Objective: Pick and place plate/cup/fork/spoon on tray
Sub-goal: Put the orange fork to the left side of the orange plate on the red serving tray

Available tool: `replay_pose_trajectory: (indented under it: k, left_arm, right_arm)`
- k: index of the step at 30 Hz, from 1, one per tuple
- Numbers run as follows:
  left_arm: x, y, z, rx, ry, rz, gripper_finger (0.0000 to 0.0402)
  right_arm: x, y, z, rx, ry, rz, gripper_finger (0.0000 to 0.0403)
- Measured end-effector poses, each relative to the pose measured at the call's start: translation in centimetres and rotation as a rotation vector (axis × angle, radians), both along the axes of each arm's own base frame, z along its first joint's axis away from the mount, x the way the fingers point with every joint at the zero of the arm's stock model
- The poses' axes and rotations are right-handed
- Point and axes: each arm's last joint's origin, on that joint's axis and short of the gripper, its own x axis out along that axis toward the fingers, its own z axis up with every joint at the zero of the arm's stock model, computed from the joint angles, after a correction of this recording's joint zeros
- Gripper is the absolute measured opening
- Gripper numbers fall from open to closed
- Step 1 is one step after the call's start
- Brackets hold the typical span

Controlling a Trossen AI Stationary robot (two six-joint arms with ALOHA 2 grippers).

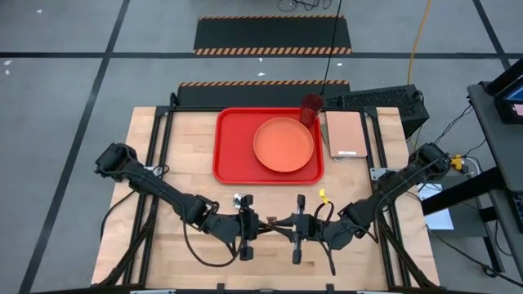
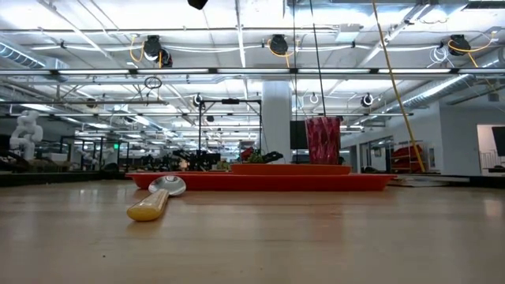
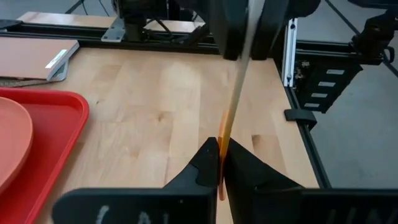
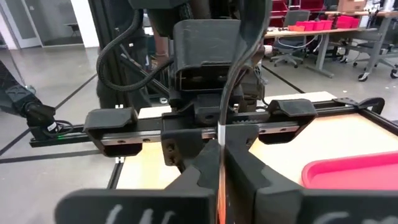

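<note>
While the plate [image 1: 283,144] is sitting on the tray [image 1: 233,139] toward 12 o'clock of the bench [image 1: 163,163], both arms are meeting at 6 o'clock. The left pincer [image 3: 221,149] is clenching the fork [image 3: 227,124] by its orange handle, and the right pincer [image 4: 219,146] is gripping the same fork from the opposite side. The cup [image 1: 310,109] is standing at the tray's 1 o'clock corner. The spoon [image 2: 154,201] is lying flat on the bench.
</note>
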Motion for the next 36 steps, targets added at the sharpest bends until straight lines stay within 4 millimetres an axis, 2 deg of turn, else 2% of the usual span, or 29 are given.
replay_pose_trajectory:
  k: [7,15,20,29,36]
  left_arm:
    - [0.1,0.0,0.2,-0.014,-0.023,0.029,0.0045]
    - [-0.1,-0.3,0.3,-0.014,-0.04,0.052,0.0118]
    - [-1.2,-0.3,1.8,-0.04,-0.072,0.105,0.0153]
    - [-2.8,-1.6,3.3,0.059,-0.21,0.327,0.0161]
    - [-1.5,-1.9,2.9,0.093,-0.307,0.424,0.0161]
  right_arm:
    - [0.0,-0.1,-0.1,-0.004,0.01,-0.014,0.0003]
    - [-0.1,-0.2,-0.3,-0.017,0.017,-0.062,0.0001]
    - [-0.2,-0.2,-0.2,-0.03,0.007,-0.137,0.0001]
    - [-0.4,-0.6,-0.7,-0.055,0.026,-0.242,0.0]
    - [0.3,-0.6,-1.4,-0.062,0.014,-0.302,0.0]
